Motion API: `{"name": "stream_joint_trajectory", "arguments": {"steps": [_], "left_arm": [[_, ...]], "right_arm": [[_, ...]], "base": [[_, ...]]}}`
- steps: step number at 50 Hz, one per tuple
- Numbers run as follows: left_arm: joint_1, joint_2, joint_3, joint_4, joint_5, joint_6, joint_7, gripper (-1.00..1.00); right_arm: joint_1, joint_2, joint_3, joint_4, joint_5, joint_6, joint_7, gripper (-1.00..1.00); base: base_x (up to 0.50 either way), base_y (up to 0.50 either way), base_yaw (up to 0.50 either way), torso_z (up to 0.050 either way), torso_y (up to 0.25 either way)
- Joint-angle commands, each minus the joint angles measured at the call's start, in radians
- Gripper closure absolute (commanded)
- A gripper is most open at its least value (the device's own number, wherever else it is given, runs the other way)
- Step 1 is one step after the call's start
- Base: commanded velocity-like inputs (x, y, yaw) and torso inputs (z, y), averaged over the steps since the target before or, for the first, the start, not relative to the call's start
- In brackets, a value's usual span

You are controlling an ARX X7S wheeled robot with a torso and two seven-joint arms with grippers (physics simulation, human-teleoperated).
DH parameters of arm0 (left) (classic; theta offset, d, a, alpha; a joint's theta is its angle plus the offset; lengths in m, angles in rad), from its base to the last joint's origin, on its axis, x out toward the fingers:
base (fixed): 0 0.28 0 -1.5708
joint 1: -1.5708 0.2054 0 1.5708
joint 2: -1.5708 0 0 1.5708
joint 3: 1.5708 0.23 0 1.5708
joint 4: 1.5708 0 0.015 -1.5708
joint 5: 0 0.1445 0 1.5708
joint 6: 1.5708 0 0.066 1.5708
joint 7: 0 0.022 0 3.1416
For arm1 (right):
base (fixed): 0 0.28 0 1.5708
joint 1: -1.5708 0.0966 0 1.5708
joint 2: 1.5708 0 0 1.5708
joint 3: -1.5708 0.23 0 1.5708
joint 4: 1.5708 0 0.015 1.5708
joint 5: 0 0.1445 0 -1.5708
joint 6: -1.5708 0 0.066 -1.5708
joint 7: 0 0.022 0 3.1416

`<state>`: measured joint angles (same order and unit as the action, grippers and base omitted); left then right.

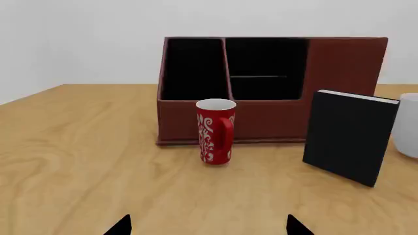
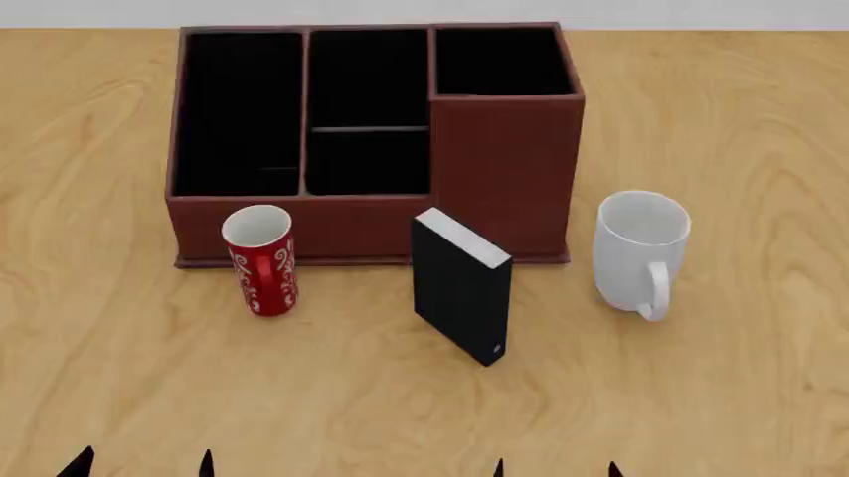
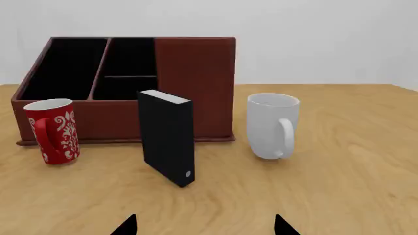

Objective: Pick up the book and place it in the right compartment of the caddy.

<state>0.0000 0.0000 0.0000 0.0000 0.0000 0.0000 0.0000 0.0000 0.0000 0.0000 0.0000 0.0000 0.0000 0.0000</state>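
A light wooden worktop (image 1: 78, 161) is seen across the lower frame. In the upper middle the caddy (image 1: 267, 90) stands, reddish-brown with black lining; its taller section (image 1: 343, 66) is at the right end. A red mug with white pattern (image 1: 216, 131) is placed upright just in front of it. At the right the black book (image 1: 349, 136) stands upright. A white mug (image 1: 408, 125) is cut by the right edge. Two dark fingers (image 1: 121, 227) are seen at the bottom edge, well apart.
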Motion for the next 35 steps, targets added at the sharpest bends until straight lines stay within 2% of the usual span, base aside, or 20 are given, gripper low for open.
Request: {"name": "stream_joint_trajectory", "arguments": {"steps": [1,2,4,13,19,23,29,32,35], "left_arm": [[0.000,-0.010,0.011,0.000,-0.010,0.000,-0.011,-1.00],[0.010,-0.009,0.007,-0.009,-0.052,0.065,0.020,-1.00],[0.010,-0.027,0.034,0.019,-0.071,0.009,0.035,-1.00],[0.007,-0.053,0.078,0.011,-0.034,0.080,-0.010,-1.00],[-0.010,-0.080,0.087,0.255,-0.032,-0.062,-0.021,-1.00],[-0.087,-0.102,0.106,0.393,-0.022,-0.198,-0.012,-1.00],[-0.178,-0.109,0.096,0.561,-0.052,-0.364,-0.015,-1.00],[-0.194,-0.115,0.104,0.597,-0.044,-0.388,-0.024,-1.00],[-0.165,-0.142,0.144,0.585,0.016,-0.327,-0.036,-1.00]], "right_arm": [[0.000,0.009,0.000,0.000,0.009,0.000,0.013,-1.00],[0.001,0.010,-0.012,0.003,0.014,-0.007,0.009,-1.00],[0.006,0.020,-0.024,0.010,0.022,-0.009,0.024,-1.00],[0.030,0.062,-0.073,-0.029,-0.009,0.025,0.057,-1.00],[0.077,0.085,-0.066,-0.209,0.011,0.165,0.050,-1.00],[0.123,0.106,-0.050,-0.341,-0.014,0.270,0.078,-1.00],[0.169,0.130,-0.005,-0.477,0.043,0.360,0.062,-1.00],[0.183,0.139,0.004,-0.512,0.060,0.381,0.056,-1.00],[0.167,0.142,0.008,-0.507,0.065,0.356,0.058,-1.00]], "base": [[0.00,0.00,0.00,0.000,0.000],[0.00,0.00,0.00,0.000,0.000],[0.00,0.00,0.00,0.050,0.000],[0.00,0.00,0.00,0.050,0.000],[0.00,0.00,0.00,0.050,0.000],[0.00,0.00,0.00,0.050,0.000],[0.00,0.00,0.00,0.050,0.000],[0.00,0.00,0.00,0.050,0.000],[0.00,0.00,0.00,0.050,0.000]]}}
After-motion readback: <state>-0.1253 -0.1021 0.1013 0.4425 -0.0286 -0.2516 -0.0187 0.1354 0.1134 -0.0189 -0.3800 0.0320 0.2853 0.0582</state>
